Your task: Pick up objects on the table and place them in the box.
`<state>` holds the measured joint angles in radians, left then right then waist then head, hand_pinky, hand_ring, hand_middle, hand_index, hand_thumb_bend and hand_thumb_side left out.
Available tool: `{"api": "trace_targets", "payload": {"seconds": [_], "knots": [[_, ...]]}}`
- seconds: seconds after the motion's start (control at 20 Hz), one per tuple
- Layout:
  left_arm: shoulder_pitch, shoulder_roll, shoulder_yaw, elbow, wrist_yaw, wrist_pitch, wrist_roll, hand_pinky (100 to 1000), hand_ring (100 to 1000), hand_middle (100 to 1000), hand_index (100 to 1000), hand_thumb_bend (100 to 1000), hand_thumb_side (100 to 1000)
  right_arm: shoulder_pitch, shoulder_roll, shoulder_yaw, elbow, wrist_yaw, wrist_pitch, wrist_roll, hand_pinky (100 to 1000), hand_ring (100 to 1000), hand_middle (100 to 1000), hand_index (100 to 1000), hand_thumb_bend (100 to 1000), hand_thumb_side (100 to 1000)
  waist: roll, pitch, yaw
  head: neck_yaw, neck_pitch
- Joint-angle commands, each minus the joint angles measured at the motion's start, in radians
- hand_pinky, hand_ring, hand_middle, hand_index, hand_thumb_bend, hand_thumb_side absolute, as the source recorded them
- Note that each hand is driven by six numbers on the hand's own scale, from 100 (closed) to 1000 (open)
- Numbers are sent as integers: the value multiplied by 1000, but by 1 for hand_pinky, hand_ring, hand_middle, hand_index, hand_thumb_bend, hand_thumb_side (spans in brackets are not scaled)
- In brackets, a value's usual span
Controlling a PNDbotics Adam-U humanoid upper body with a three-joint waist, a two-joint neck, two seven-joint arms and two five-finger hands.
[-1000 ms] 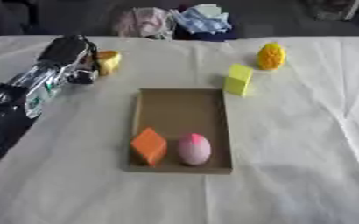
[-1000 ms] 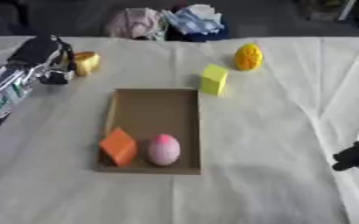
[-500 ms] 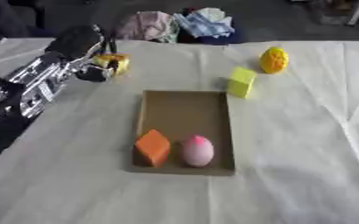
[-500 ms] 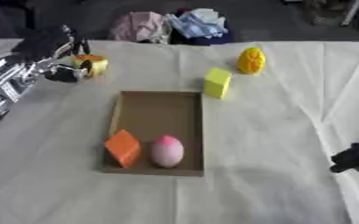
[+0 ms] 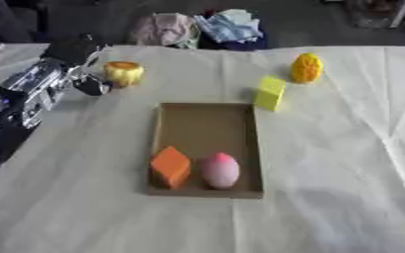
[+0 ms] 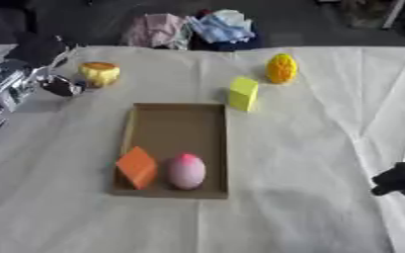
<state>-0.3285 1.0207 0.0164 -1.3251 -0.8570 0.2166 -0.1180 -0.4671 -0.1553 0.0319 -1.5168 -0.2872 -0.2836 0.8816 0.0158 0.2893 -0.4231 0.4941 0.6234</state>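
The shallow cardboard box (image 5: 208, 123) lies with its long axis running away from the robot. At its near end sit an orange block (image 5: 171, 167) and a pink egg-shaped object (image 5: 220, 170), side by side. Just beyond the box's far right corner stands a yellow block (image 5: 270, 93), upright. Farther right of it is a yellow bumpy fruit (image 5: 306, 67). Beyond the box's far left corner, a small yellow-orange pumpkin-like object (image 5: 124, 73) rests on the table; the left hand (image 5: 83, 74) sits just beside it, fingers open, contact unclear. The right hand (image 6: 400, 182) shows at the right edge; its fingers cannot be made out.

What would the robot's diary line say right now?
left hand: open beside yellow-orange object | box: orange block, pink egg | right hand: idle
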Motion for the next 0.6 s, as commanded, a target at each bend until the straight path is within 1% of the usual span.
{"api": "trace_targets", "payload": {"seconds": [0.05, 0.3, 0.55, 0.6], "knots": [[-20, 21, 7, 28, 1, -4, 14, 778, 781, 809, 909, 374, 222, -17, -13, -1, -11, 2, -29, 25, 889, 714, 739, 866, 100, 623, -1, -14, -3, 6, -11], [-35, 9, 2, 48, 15, -3, 51, 768, 768, 795, 899, 330, 207, -25, -14, 2, -8, 2, -32, 25, 890, 714, 739, 865, 100, 631, -2, -2, -11, 11, -17], [-38, 7, -4, 56, 29, -2, 80, 768, 768, 795, 899, 330, 207, -27, -15, 3, -6, 2, -34, 25, 890, 714, 739, 865, 100, 631, -3, 1, -14, 12, -19], [-40, 1, -9, 57, 32, -6, 80, 754, 744, 765, 875, 295, 211, -30, -15, 5, -5, 2, -34, 25, 890, 714, 738, 862, 100, 645, -4, 6, -18, 11, -21]]}}
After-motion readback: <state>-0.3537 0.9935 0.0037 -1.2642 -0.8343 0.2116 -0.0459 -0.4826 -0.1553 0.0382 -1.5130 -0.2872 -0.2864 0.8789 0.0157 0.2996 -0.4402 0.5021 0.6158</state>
